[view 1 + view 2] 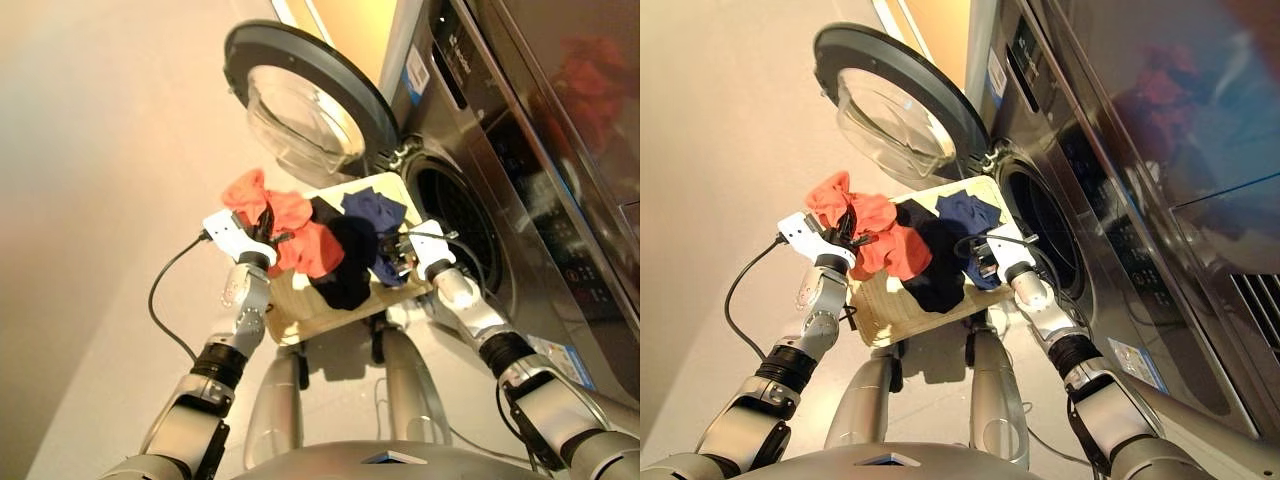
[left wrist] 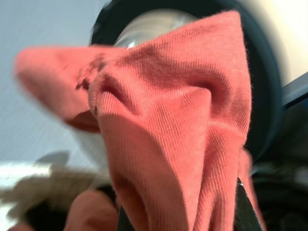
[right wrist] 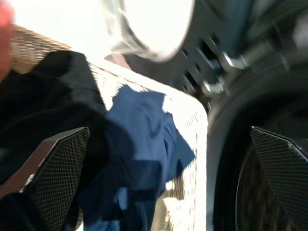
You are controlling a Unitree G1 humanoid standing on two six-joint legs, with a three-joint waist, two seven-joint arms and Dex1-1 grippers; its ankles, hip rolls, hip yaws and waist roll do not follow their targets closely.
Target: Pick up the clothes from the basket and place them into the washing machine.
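Left gripper (image 1: 265,222), clamped on the coral-red garment (image 1: 290,225), beside washing machine (image 1: 520,200) with door (image 1: 305,105) swung wide; basket (image 1: 300,310) holding black garment (image 1: 348,262) and navy garment (image 1: 375,210); right gripper (image 3: 163,178), apparently empty, fingers spread.

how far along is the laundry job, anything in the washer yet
Nothing looks loaded: what shows of the washing machine drum is dark, its door open. In hand: the left tool has the coral-red garment gripped and lifted at the basket. Left: the black garment and navy garment lie in the basket, the open right tool above them.
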